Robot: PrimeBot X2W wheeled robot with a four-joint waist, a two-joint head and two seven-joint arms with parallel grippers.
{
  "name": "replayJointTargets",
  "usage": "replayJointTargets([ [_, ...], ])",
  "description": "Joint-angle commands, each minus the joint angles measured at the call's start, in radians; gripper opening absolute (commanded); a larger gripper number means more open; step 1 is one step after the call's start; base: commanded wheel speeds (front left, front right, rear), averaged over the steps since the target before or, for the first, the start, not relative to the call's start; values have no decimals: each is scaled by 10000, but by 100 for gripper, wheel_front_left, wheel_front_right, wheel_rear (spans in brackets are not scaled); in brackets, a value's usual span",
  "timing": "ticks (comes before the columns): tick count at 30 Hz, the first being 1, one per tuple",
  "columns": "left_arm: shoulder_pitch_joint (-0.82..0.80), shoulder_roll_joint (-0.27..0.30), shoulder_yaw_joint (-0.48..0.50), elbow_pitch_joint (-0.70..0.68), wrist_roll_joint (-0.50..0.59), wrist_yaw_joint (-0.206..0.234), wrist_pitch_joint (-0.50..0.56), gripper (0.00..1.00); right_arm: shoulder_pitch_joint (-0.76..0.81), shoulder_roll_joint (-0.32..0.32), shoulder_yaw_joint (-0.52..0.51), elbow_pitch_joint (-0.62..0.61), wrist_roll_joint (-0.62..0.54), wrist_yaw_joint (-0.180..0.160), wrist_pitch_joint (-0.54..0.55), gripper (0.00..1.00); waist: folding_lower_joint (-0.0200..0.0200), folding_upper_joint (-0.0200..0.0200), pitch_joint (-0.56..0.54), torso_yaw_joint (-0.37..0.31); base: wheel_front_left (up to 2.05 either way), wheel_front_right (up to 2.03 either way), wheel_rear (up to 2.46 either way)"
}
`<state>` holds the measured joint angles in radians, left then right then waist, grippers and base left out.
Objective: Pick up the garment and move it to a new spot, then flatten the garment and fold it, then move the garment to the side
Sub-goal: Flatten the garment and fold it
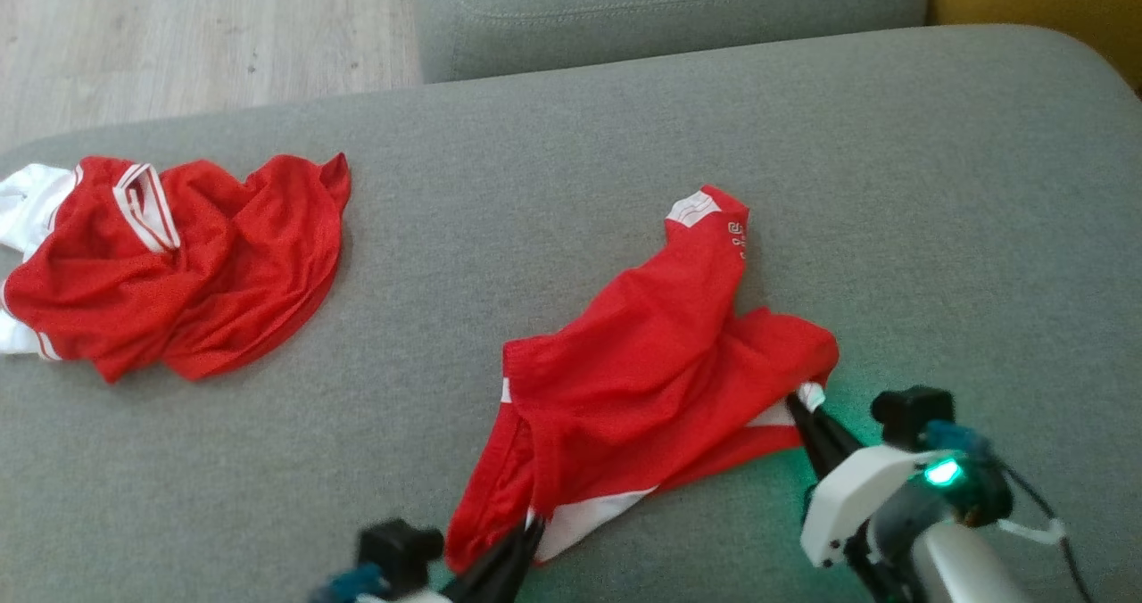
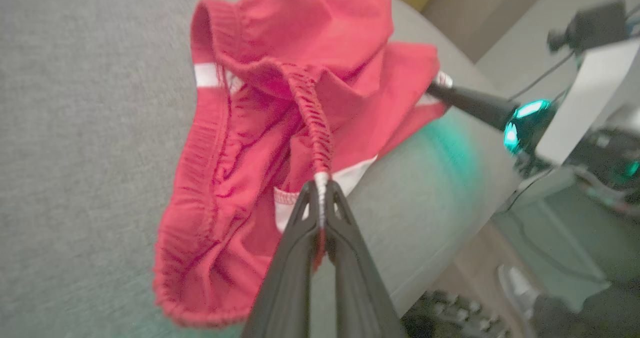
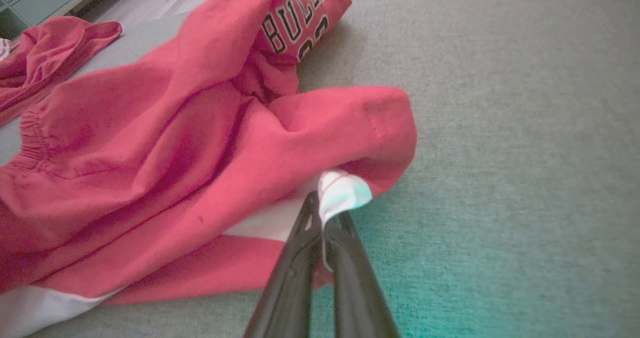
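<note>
The garment (image 1: 651, 353) is a pair of red shorts with white trim, lying crumpled on the grey cushion near its front middle. My left gripper (image 1: 533, 524) is shut on the garment's near left edge; the left wrist view shows the white and red hem (image 2: 320, 178) pinched between the dark fingers. My right gripper (image 1: 807, 400) is shut on a white-trimmed corner at the garment's right side, and in the right wrist view that corner (image 3: 342, 190) curls out of the closed fingertips. Black lettering (image 3: 295, 20) shows on the far leg.
A second red and white garment (image 1: 178, 260) lies bunched at the cushion's left edge. The grey cushion (image 1: 937, 210) stretches open to the right and far side. A backrest (image 1: 669, 5) and wooden floor (image 1: 178, 32) lie beyond.
</note>
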<state>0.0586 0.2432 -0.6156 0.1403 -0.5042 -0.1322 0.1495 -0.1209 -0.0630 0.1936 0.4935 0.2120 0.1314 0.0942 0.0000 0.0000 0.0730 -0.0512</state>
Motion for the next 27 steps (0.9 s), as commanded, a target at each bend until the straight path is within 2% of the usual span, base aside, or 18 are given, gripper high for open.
replayJointTargets([
  [1,-223,-99,429,-876,-864,17,-132,0,28,-267,283,-888,200,-7,112,0,0,0,-71,-43,0,0,0],
  [7,-54,309,1235,-3670,-3552,16,-38,0,960,-1225,1,-4395,2065,-7,1234,0,0,0,-285,-290,0,0,0],
  [8,-54,309,1235,-3670,-3552,16,-38,0,960,-1225,1,-4395,2065,-7,1234,0,0,0,-285,-290,0,0,0],
  [12,-73,550,1797,-5478,-4936,16,102,0,1574,-1926,-621,-7008,3431,-7,2095,0,0,0,-346,-528,0,0,0],
  [17,-263,763,2224,-7343,-6107,32,467,0,1967,-2354,-1740,-9635,4923,-7,2855,0,0,0,-319,-829,0,0,0],
  [20,-562,782,2366,-8211,-6589,166,728,0,1966,-2599,-2354,-10910,5880,-7,3283,0,0,0,-236,-979,0,0,0],
  [21,-852,761,2529,-8657,-6827,348,860,0,1909,-2769,-2794,-11541,6492,-7,3561,0,0,0,-135,-1068,0,0,0],
  [24,-1407,639,2942,-9016,-7211,728,948,0,1758,-3019,-3416,-12032,7181,-7,3998,0,0,0,114,-1165,0,0,0],
  [27,-2219,729,3441,-8811,-7064,1094,1071,0,1284,-3217,-3759,-11899,7349,-7,4356,0,0,0,517,-1230,0,0,0],
])
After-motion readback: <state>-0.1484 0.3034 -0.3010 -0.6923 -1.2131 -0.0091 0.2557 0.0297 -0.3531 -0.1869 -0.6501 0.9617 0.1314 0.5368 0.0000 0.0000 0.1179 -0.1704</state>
